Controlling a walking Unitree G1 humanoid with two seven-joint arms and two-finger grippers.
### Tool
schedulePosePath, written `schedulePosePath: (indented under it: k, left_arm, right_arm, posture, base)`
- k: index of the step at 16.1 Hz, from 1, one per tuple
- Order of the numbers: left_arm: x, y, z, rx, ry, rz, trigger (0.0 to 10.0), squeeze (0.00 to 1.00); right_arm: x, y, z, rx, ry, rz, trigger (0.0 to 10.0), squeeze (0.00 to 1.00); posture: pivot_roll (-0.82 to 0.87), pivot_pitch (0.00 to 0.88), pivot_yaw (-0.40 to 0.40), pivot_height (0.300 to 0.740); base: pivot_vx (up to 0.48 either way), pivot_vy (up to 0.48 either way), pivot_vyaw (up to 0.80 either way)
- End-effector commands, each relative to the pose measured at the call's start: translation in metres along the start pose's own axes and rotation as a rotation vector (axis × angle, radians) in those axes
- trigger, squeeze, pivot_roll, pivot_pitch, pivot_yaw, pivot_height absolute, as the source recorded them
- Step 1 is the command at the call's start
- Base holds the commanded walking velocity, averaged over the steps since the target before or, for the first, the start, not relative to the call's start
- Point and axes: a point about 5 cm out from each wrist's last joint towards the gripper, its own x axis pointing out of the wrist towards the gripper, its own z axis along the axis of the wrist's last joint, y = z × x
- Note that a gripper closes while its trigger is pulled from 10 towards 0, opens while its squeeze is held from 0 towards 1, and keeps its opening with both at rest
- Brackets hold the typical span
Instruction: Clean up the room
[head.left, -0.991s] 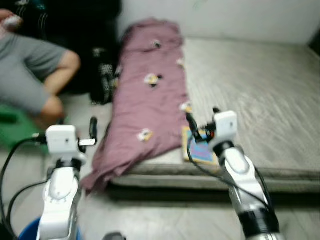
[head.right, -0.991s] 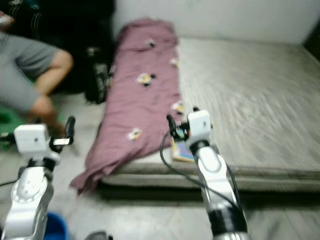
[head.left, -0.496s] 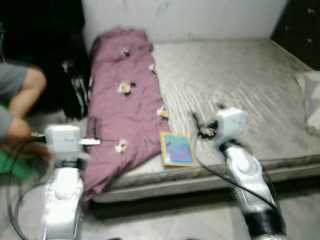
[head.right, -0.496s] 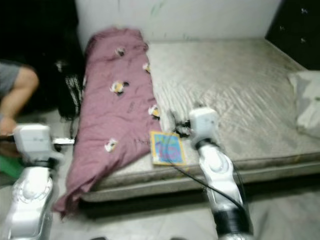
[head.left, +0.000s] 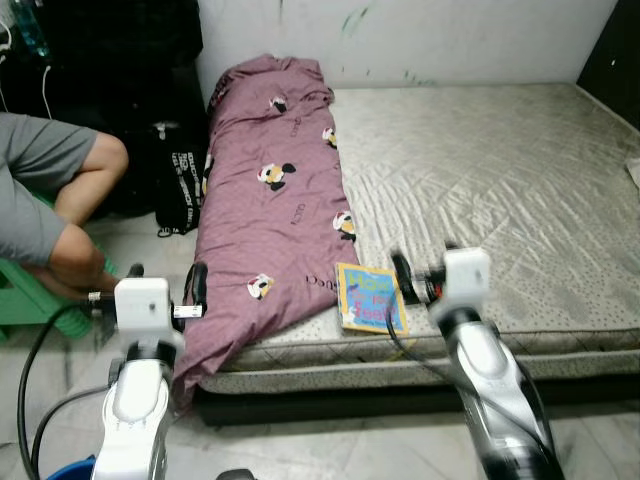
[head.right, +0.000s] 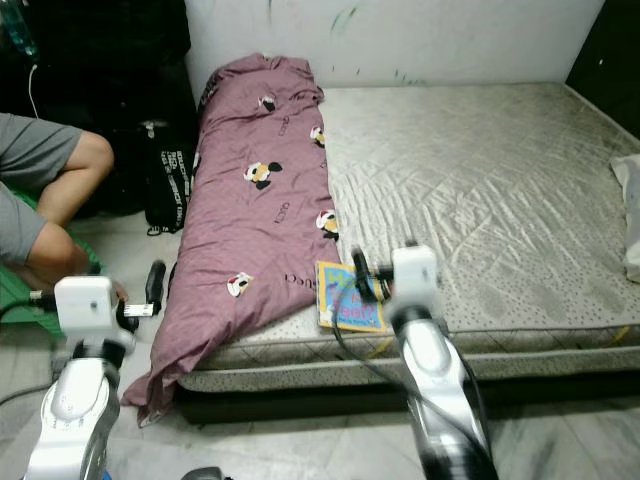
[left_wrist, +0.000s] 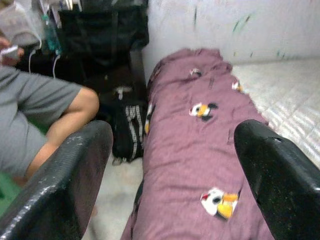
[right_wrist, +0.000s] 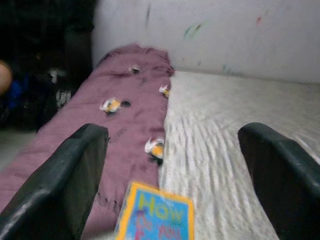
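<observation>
On my far left a person (head.left: 45, 190) in grey clothes sits on a green stool (head.left: 25, 300), with knees bent. Beside this person a black bag (head.left: 178, 175) with white letters leans near the corner of the mattress (head.left: 500, 180). My left gripper (head.left: 165, 290) is raised in front of me, above the floor just beside the hanging edge of the blanket; its fingers (left_wrist: 65, 185) stand wide apart and hold nothing. The purple blanket (head.left: 275, 200) with cartoon mouse prints lies in a long heap along the left side of the mattress, from the wall down to the near edge, where its end hangs over to the floor. Just right of the blanket, at the near edge of the mattress, lies a colourful children's book (head.left: 371, 298) with a yellow border, flat and touching the blanket. My right gripper (head.right: 385, 280) hovers near this book; its fingers (right_wrist: 75, 180) are also wide and empty. The rest of the grey quilted mattress goes to the right.
</observation>
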Motion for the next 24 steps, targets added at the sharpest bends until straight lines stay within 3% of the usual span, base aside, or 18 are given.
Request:
schedulePosePath:
  k: [1,5,7,10,13,15,24]
  left_arm:
    - [-0.004,0.003,-0.003,0.01,0.007,0.011,10.0,0.0]
    - [-0.01,0.006,-0.001,0.034,0.012,0.024,10.0,0.0]
    - [-0.02,0.009,-0.001,0.034,0.036,0.028,10.0,0.0]
    - [-0.027,0.009,-0.002,0.026,0.061,0.02,10.0,0.0]
    - [-0.022,0.003,0.003,0.001,0.04,-0.008,10.0,0.0]
    - [-0.017,-0.004,0.01,-0.024,0.008,-0.037,10.0,0.0]
    - [-0.015,-0.006,0.011,-0.037,0.007,-0.042,10.0,0.0]
  right_arm:
    - [-0.007,-0.009,0.002,-0.032,-0.001,-0.003,10.0,0.0]
    - [-0.016,-0.03,0.007,-0.088,0.004,-0.035,10.0,0.0]
    - [-0.025,-0.036,0.004,-0.087,0.032,-0.047,10.0,0.0]
    - [-0.031,-0.022,0.001,-0.067,0.048,-0.008,10.0,0.0]
    - [-0.025,-0.009,0.012,-0.063,0.017,0.042,10.0,0.0]
    - [-0.013,-0.012,0.02,-0.071,-0.005,0.04,10.0,0.0]
    - [0.001,-0.013,0.03,-0.073,-0.031,0.04,10.0,0.0]
  posture:
    - [0.0,0.0,-0.002,0.74]
    - [-0.01,0.0,-0.016,0.74]
    - [0.0,0.0,-0.01,0.74]
    - [0.0,0.0,-0.007,0.74]
    - [-0.02,0.0,-0.012,0.74]
    - [-0.03,0.0,-0.023,0.74]
    - [-0.03,0.0,-0.033,0.74]
  base:
    - [0.0,0.0,0.0]
    - [0.0,0.0,0.0]
    - [0.0,0.0,0.0]
    - [0.0,0.0,0.0]
    - [0.0,0.0,0.15]
    - [0.0,0.0,0.49]
    - [0.307,0.0,0.0]
